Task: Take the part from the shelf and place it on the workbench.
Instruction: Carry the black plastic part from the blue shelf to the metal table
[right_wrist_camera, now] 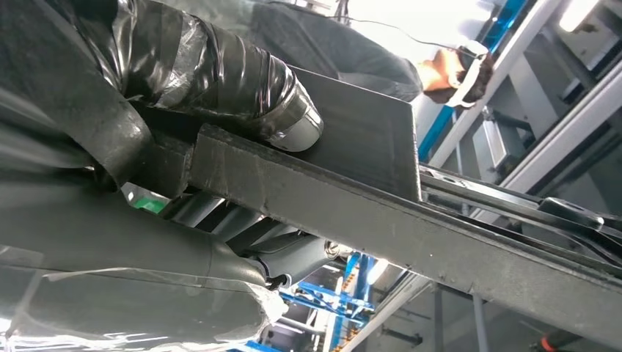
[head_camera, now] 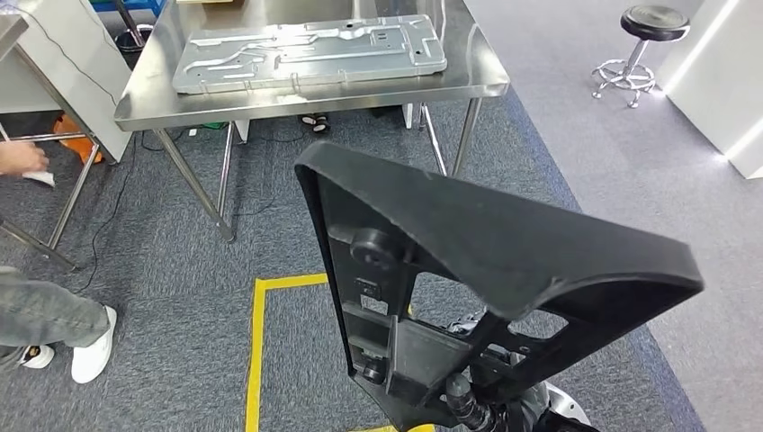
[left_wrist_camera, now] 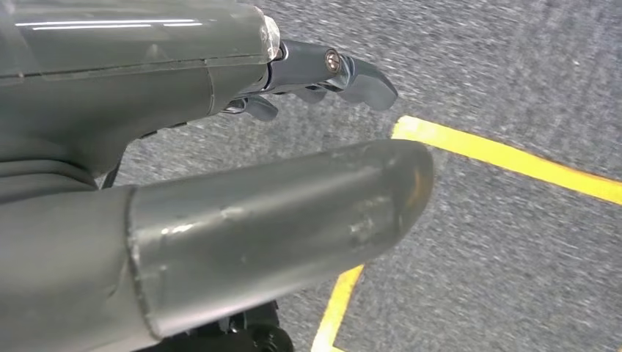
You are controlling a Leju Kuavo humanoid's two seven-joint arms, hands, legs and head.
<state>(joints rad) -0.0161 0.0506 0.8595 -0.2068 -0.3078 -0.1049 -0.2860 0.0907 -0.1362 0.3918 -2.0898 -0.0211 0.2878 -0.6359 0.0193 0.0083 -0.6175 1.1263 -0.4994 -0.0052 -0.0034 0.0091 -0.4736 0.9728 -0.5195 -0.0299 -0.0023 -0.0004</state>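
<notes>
Transport step: your right hand [right_wrist_camera: 183, 169] clamps the black part [head_camera: 468, 270], held up near the body. Left hand [left_wrist_camera: 220, 183] hangs empty, fingers apart. Next, advance to the workbench [head_camera: 144, 94] ahead.

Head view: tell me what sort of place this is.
Probably a factory or workshop test floor. A stainless steel workbench carries a stamped sheet-metal panel, yellow floor tape marks a standing spot on grey carpet, and the right hand holds a black plastic part. Blue-framed racking stands nearby.
</notes>
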